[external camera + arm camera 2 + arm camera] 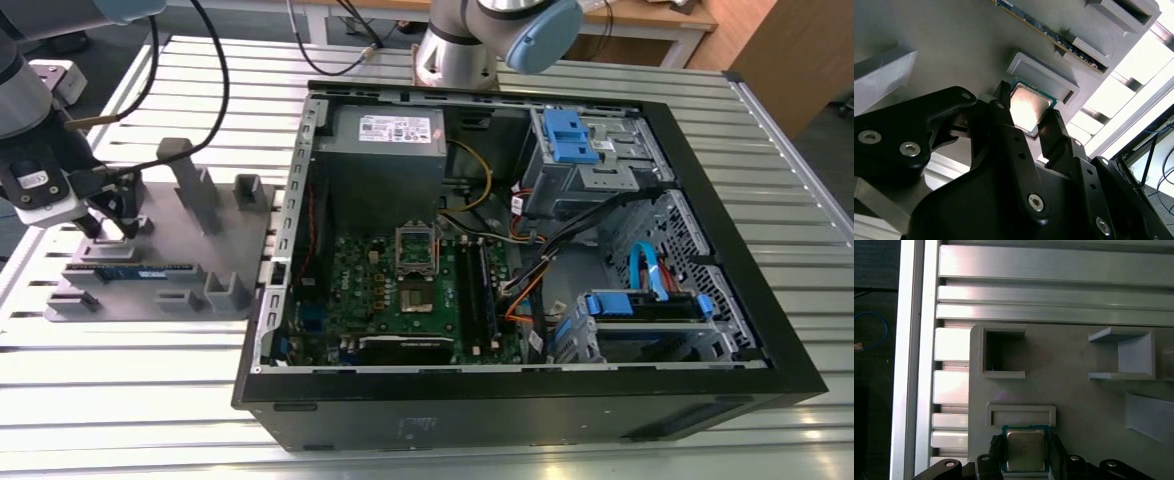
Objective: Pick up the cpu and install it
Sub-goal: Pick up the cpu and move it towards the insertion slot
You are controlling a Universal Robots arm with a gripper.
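Ribbed aluminium table under a grey fixture plate. Carried the cpu flat, just beside a raised stop. Judged light, stiff, slick on top, fragile underneath; best taken by 2 opposite edges. Looked small, square, silvery-topped, with thin green rim. Seemed clamped exactly so between part-open gripper fingers in the first wrist view.

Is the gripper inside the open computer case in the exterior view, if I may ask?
No, the gripper is over the gray fixture plate, on the exterior view's left of the computer case.
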